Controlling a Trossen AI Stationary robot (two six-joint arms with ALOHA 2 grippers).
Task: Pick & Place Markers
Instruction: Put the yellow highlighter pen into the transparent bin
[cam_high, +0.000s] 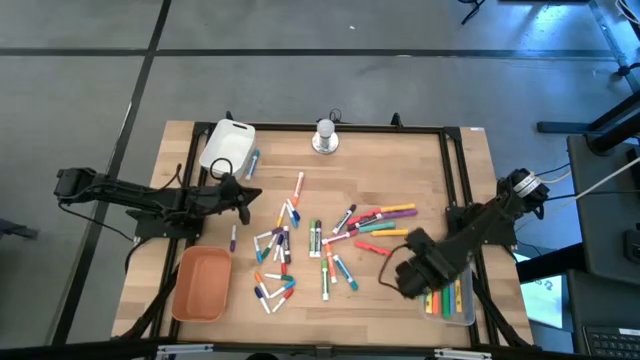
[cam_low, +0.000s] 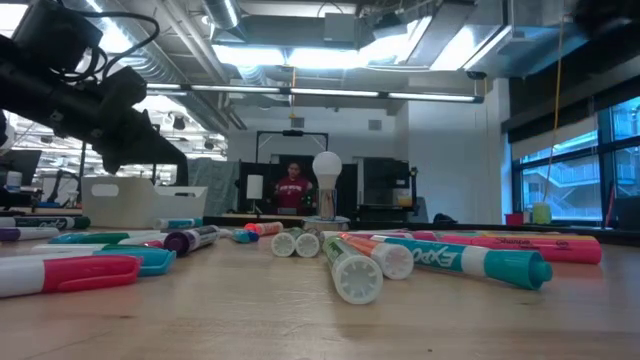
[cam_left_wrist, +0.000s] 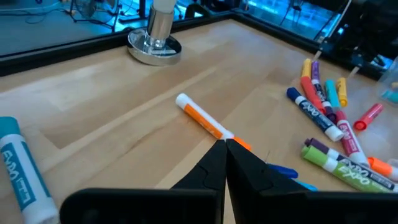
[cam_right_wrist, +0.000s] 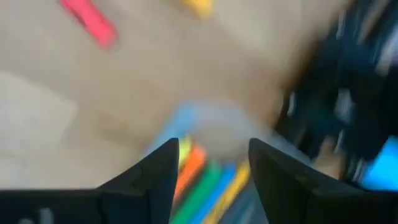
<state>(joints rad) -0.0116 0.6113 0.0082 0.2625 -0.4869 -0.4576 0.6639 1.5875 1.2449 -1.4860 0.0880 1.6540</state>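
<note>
My right gripper (cam_right_wrist: 211, 165) hangs over the clear tray (cam_high: 462, 312) at the table's near right corner, jaws spread with nothing between them, because that tray is where sorted markers go; orange, green, blue and yellow ones already lie in it side by side. My left gripper (cam_left_wrist: 225, 152) waits pinched shut and empty at the far left beside the white tray (cam_high: 226, 142), just short of an orange-and-white marker (cam_left_wrist: 204, 120), while most of the markers (cam_high: 322, 243) lie scattered mid-table.

Multicoloured markers (cam_high: 322, 240), orange tray (cam_high: 201, 284)
</note>
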